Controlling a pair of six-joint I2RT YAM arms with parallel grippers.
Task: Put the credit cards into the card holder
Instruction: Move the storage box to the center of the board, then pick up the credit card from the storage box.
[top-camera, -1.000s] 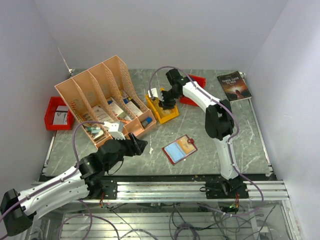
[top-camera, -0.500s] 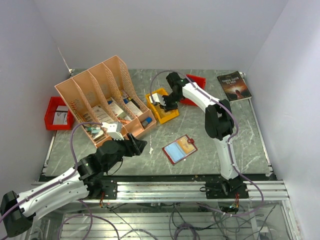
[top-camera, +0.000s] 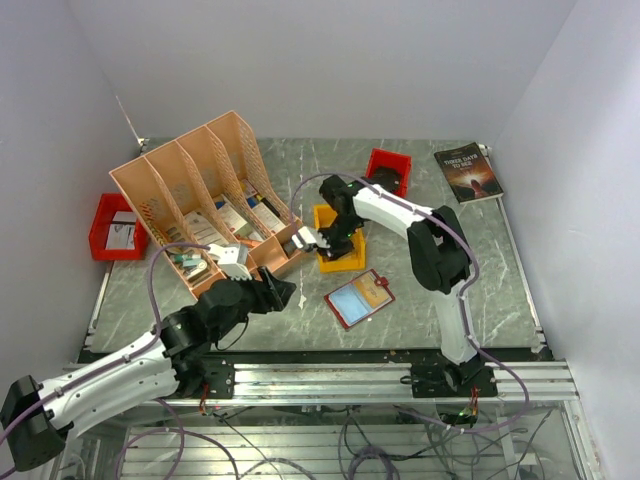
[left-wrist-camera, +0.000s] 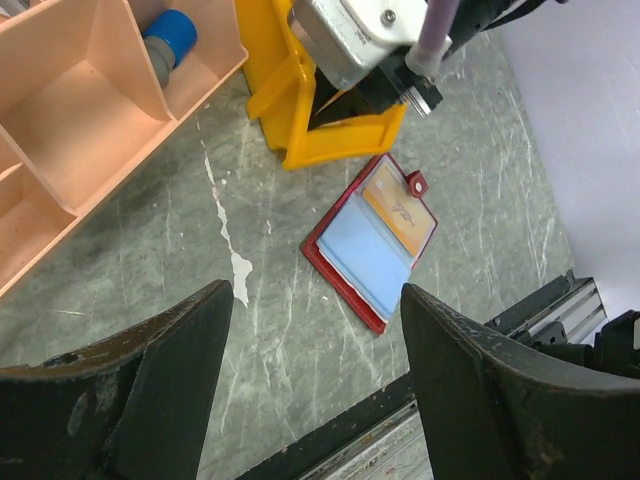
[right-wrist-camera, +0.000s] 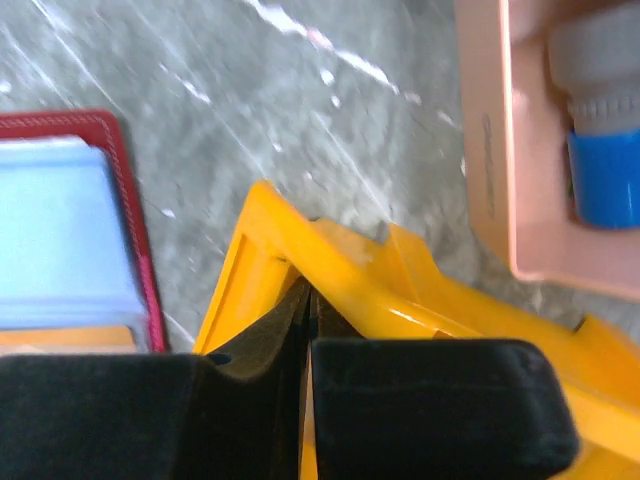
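Grey-green marbled tabletop (top-camera: 480, 270), seen from above: we find the right gripper (top-camera: 328, 243) nearer the arms' bases than a second ago, and the small yellow plastic bin (top-camera: 345, 263) has travelled with it. That bin now sits just beside the square red leather-like card holder (top-camera: 360, 297), and a small red bin (top-camera: 388, 168) behind stands uncovered. The right jaws, half spread a second ago, are now pressed together at the yellow bin's rim (right-wrist-camera: 350, 270). We see no card caught between them. We judge the bin is being brought within reach of the holder. The holder lies open and flat, off to the left of these jaws in the right wrist view, with a blue card (left-wrist-camera: 362, 262) and an orange card (left-wrist-camera: 400, 208) in its pockets. The left gripper (left-wrist-camera: 315, 295) hovers with jaws spread wide and empty, the holder framed between them and just ahead.
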